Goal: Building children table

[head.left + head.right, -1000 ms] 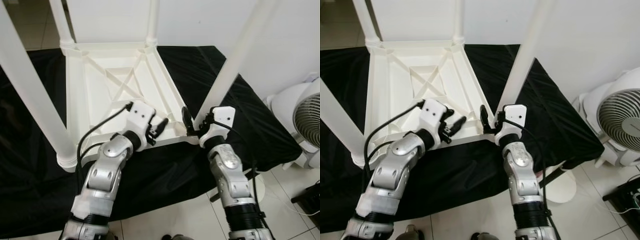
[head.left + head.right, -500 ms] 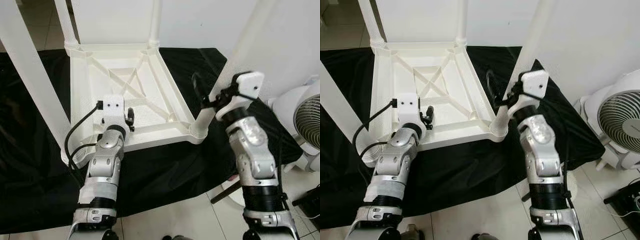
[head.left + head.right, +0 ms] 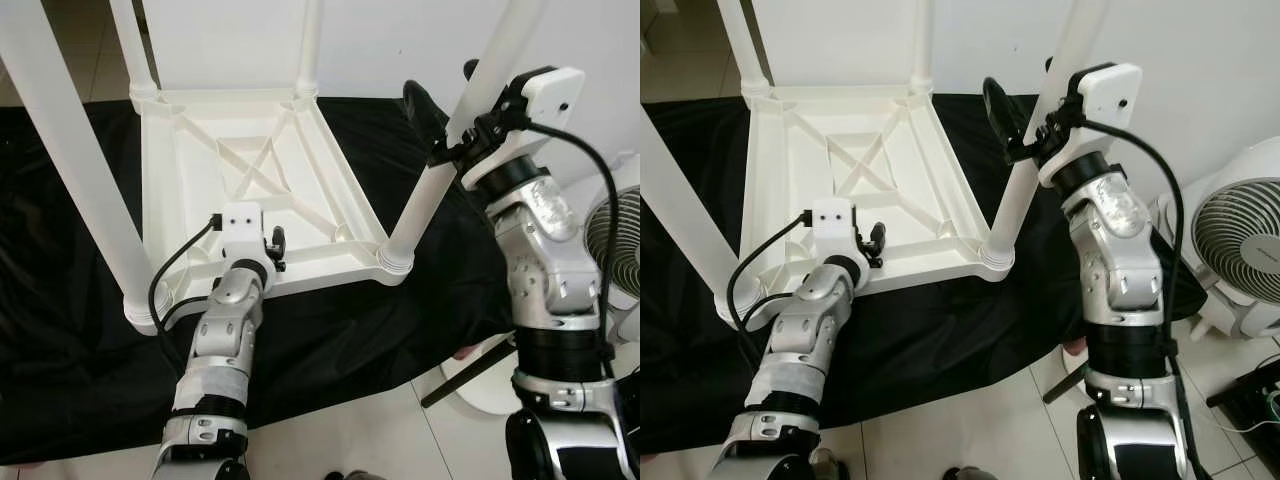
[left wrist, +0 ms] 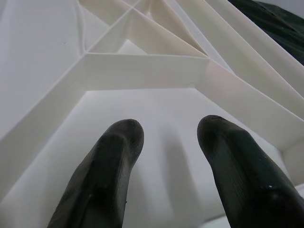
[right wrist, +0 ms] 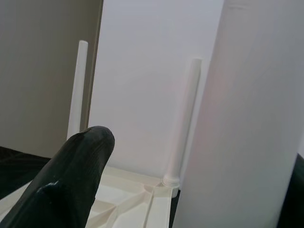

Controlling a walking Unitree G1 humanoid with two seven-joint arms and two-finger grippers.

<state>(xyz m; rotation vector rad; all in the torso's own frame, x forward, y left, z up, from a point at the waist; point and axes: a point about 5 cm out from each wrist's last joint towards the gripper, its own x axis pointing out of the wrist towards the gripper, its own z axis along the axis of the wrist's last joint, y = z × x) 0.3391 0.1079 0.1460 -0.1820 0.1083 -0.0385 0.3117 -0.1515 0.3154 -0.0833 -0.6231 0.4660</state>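
Note:
A white plastic children's table (image 3: 330, 275) lies upside down on a black cloth (image 3: 330, 350), its legs pointing up. My right gripper (image 3: 441, 82) is raised beside the near right leg (image 3: 420, 205), open, one finger on each side of it. In the right wrist view a gap shows between the black finger (image 5: 76, 175) and the leg (image 5: 247, 118). My left gripper (image 3: 275, 240) rests over the table's near rim, open. Its two fingers (image 4: 107, 175) hover just above the ribbed underside with nothing between them.
The near left leg (image 3: 75, 170) rises close by my left arm, and two far legs (image 3: 310, 45) stand against the white wall. A white fan (image 3: 625, 260) stands at the right. Its round base (image 3: 490, 385) sits on the tiled floor beside the cloth.
My right gripper has climbed from the foot of the near right leg to high up along it. My left gripper swung from pointing right to pointing over the near rim.

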